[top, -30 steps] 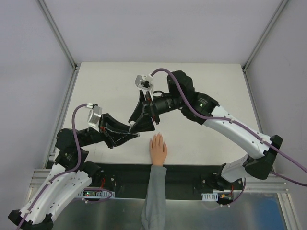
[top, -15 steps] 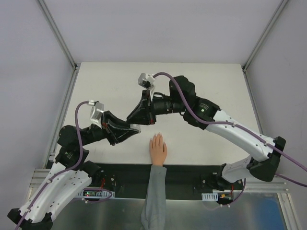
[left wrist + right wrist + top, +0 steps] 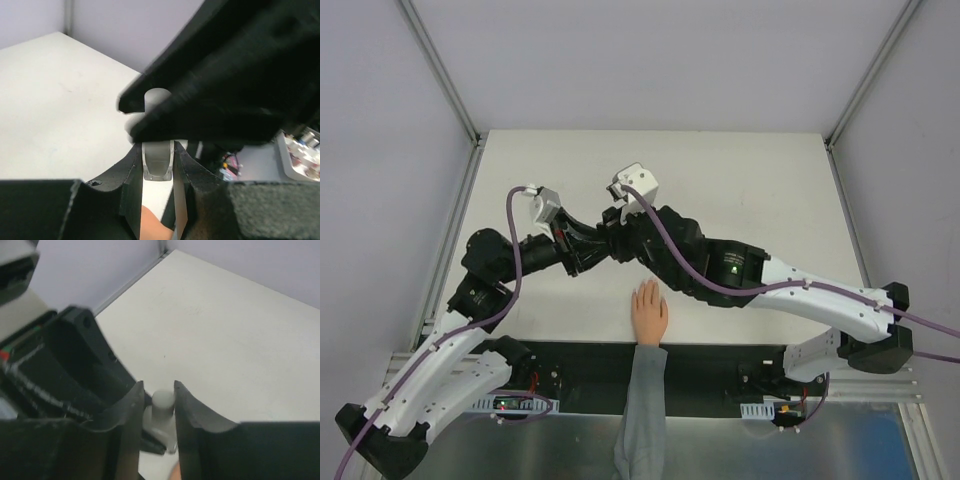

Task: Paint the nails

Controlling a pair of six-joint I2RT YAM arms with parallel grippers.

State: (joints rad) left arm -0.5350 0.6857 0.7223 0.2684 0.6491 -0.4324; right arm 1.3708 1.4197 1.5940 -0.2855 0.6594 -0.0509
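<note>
Both arms have swung together beyond the mannequin hand [image 3: 649, 315] — left fingers [image 3: 131, 185] clamped on the bottle [image 3: 158, 161], right fingers [image 3: 131, 415] straddling its white cap [image 3: 163, 401], grip unclear — the nails [image 3: 647, 288] lie unmoved on the surface [image 3: 740, 180]

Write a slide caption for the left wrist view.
Left gripper clamps the small bottle while the right gripper brackets its white cap.
</note>
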